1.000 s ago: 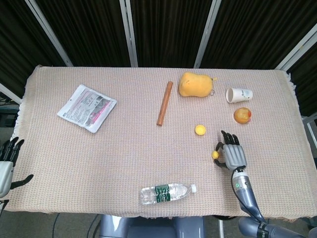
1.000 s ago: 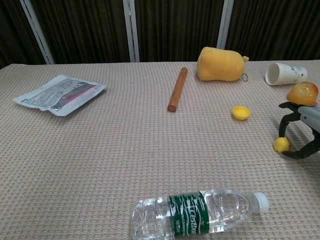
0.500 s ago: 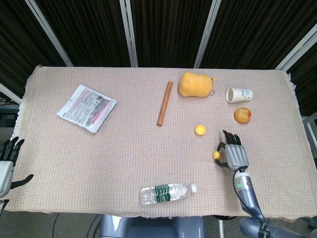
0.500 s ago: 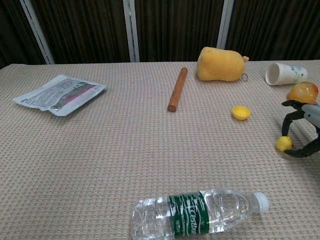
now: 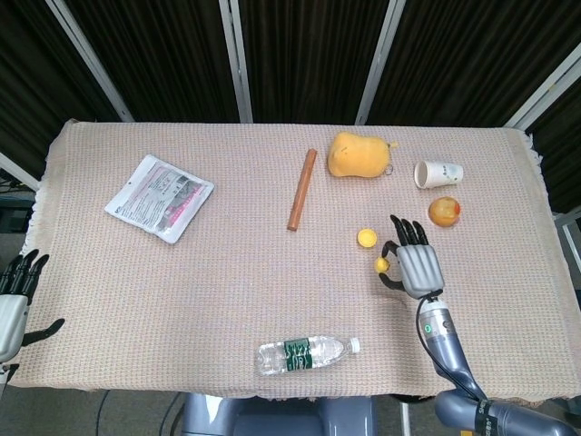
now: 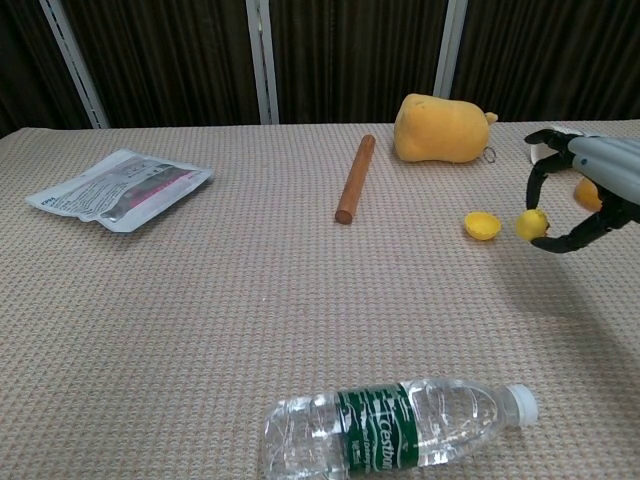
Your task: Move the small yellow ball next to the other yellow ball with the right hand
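Note:
The small yellow ball [image 5: 382, 265] [image 6: 530, 224] is pinched between the thumb and a finger of my right hand [image 5: 414, 265] [image 6: 582, 188], lifted above the cloth. The other yellow ball [image 5: 367, 239] [image 6: 482, 225] lies on the table just left of it and a little farther back. My left hand [image 5: 13, 300] hangs open off the table's near left edge, holding nothing; the chest view does not show it.
An orange fruit [image 5: 444, 211] and a tipped paper cup [image 5: 438, 173] lie behind my right hand. A yellow plush toy [image 5: 359, 154] and a brown wooden stick [image 5: 302, 189] sit mid-back. A water bottle [image 5: 307, 353] lies at the front, a foil packet [image 5: 160, 197] at left.
My right hand has lifted the small yellow ball off the cloth and carried it left and away from me, close to the other yellow ball. The left hand has not moved.

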You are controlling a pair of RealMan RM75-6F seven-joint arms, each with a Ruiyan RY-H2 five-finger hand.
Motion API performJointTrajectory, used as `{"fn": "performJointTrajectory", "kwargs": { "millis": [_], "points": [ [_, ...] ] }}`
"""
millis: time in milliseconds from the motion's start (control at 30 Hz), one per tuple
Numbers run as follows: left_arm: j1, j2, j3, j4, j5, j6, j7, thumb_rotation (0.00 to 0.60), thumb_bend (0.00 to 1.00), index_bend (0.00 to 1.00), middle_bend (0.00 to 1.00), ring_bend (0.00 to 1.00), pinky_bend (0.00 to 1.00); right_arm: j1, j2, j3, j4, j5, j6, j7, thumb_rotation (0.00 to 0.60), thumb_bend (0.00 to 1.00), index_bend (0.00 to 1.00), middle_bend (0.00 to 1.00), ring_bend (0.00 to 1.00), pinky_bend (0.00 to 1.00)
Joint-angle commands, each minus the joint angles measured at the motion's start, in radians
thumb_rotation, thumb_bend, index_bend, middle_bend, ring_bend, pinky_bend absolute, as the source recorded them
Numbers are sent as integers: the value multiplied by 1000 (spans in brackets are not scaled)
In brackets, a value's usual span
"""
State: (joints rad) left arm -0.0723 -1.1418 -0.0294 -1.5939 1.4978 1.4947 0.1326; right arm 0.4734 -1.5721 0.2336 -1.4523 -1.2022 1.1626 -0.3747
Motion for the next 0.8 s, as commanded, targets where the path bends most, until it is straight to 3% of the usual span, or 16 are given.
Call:
{"fn": "performJointTrajectory", "kwargs": {
  "millis": [33, 367, 800],
  "points": [
    [0, -2, 2, 4, 11, 7, -5, 600, 0, 0, 0, 0, 188, 42, -26, 25, 10, 18, -29, -29, 600, 215, 525, 0, 0, 3],
    [-5, -5, 4, 14, 25, 5, -46, 600, 0, 0, 0, 0, 188, 153, -102, 72, 120, 82, -118, -53, 600, 214, 526, 0, 0, 3],
    [-8, -3, 8, 15, 47, 14, -47, 600, 0, 0, 0, 0, 188, 217, -154, 73, 284, 115, -196, 14, 600, 215, 526, 0, 0, 3]
  ]
}}
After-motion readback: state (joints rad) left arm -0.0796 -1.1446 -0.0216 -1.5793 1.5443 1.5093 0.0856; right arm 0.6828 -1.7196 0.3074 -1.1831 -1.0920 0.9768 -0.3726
